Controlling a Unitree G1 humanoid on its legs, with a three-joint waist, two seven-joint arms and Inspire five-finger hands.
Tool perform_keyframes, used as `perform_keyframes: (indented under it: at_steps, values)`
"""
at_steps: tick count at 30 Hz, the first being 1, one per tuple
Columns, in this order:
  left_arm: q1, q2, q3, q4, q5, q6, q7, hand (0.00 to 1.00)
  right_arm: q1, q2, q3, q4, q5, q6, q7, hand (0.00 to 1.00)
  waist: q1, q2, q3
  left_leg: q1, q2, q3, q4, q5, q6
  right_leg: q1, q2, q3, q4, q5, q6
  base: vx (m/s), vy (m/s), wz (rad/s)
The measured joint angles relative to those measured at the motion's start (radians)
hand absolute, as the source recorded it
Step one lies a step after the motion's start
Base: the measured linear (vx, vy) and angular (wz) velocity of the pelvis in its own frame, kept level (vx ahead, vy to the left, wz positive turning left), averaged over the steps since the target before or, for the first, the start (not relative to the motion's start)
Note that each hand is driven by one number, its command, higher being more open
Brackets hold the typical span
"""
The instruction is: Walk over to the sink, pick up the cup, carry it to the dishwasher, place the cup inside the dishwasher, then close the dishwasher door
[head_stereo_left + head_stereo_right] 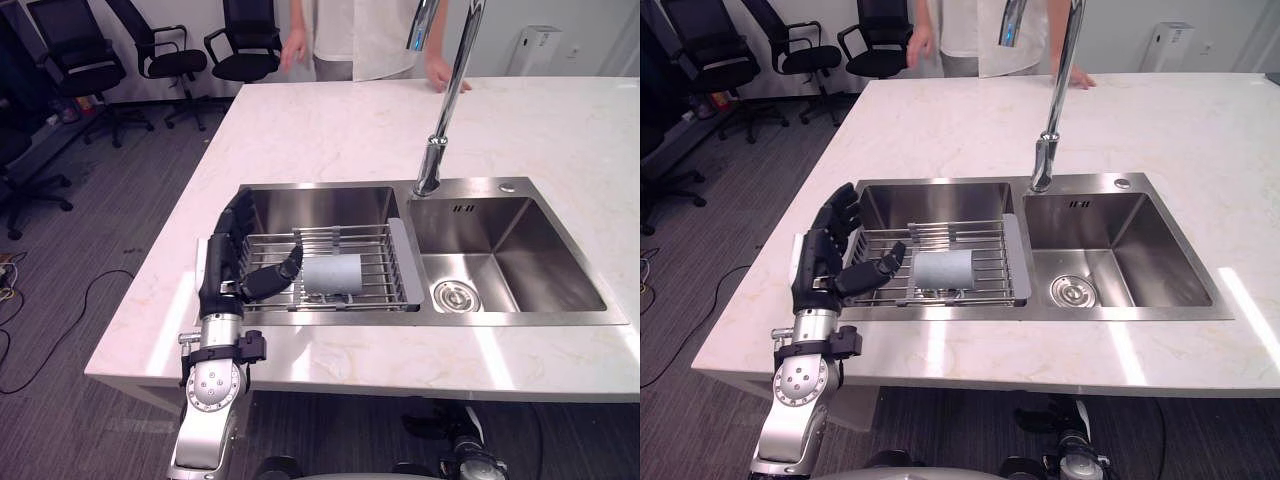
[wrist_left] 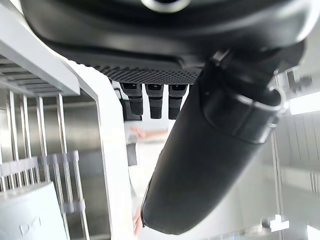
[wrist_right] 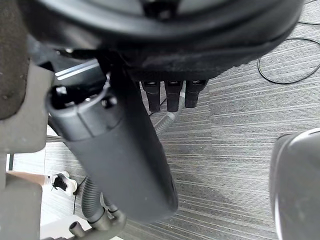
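One left hand (image 1: 220,264) hovers over the sink's (image 1: 520,316) left rim, fingers straight and wide, thumb tip just beside the grey cup (image 1: 330,274). That cup lies sideways on a wire rack (image 1: 372,243) in the sink's left basin. Right hand (image 3: 200,35), fingers relaxed, hangs over carpet (image 3: 250,165). Marble countertop (image 1: 330,130) surrounds the sink.

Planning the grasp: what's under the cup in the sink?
The cup lies on its side on a wire rack spanning the left basin. The basin wall shows behind the bars; whatever is straight below the cup is covered. The left hand is open beside it.
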Motion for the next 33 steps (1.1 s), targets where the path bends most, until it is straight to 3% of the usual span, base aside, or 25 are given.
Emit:
perform_keyframes:
  at_steps: [5, 10, 12, 18, 33]
  values:
    - [-0.068, 0.042, -0.062, 0.099, 0.088, 0.01, -0.039, 0.9, -0.007, -0.003, 0.001, 0.013, 0.0, 0.0, 0.01, 0.9, -0.013, -0.002, -0.03, 0.037, -0.005, -0.002, -0.135, 0.092, -0.002, 0.009, 0.024, 0.023, -0.087, 0.058, -0.018, 0.01, -0.045, -0.16]
    - [-0.122, 0.064, -0.074, 0.234, 0.113, 0.024, -0.045, 0.9, -0.023, -0.023, 0.0, 0.086, 0.0, -0.007, 0.015, 0.9, -0.033, 0.004, -0.035, 0.07, 0.007, -0.029, -0.238, 0.14, -0.01, 0.01, 0.051, 0.032, -0.137, 0.104, -0.028, -0.06, -0.038, -0.12]
    - [-0.133, 0.093, -0.085, 0.28, 0.147, 0.029, -0.061, 0.9, -0.025, -0.035, 0.0, 0.12, 0.0, -0.007, 0.021, 0.9, -0.038, 0.005, -0.035, 0.07, 0.008, -0.053, -0.268, 0.15, -0.02, 0.004, 0.058, 0.035, -0.163, 0.13, -0.025, -0.1, 0.021, -0.05]
    - [-0.137, 0.162, -0.08, 0.328, 0.195, 0.04, -0.061, 0.9, -0.017, -0.035, 0.02, 0.125, -0.001, -0.007, 0.025, 0.9, -0.052, 0.004, -0.036, 0.056, -0.011, -0.049, -0.293, 0.165, -0.006, 0.008, 0.046, 0.05, -0.253, 0.196, -0.008, -0.1, 0.056, -0.06]
    - [-0.18, 0.187, -0.049, 0.365, 0.235, 0.045, -0.059, 0.9, -0.022, -0.035, 0.02, 0.126, -0.009, -0.007, 0.035, 0.9, -0.058, 0.004, -0.036, 0.056, -0.022, -0.076, -0.323, 0.182, -0.003, 0.043, 0.047, 0.039, -0.354, 0.24, 0.001, 0.03, -0.001, 0.0]
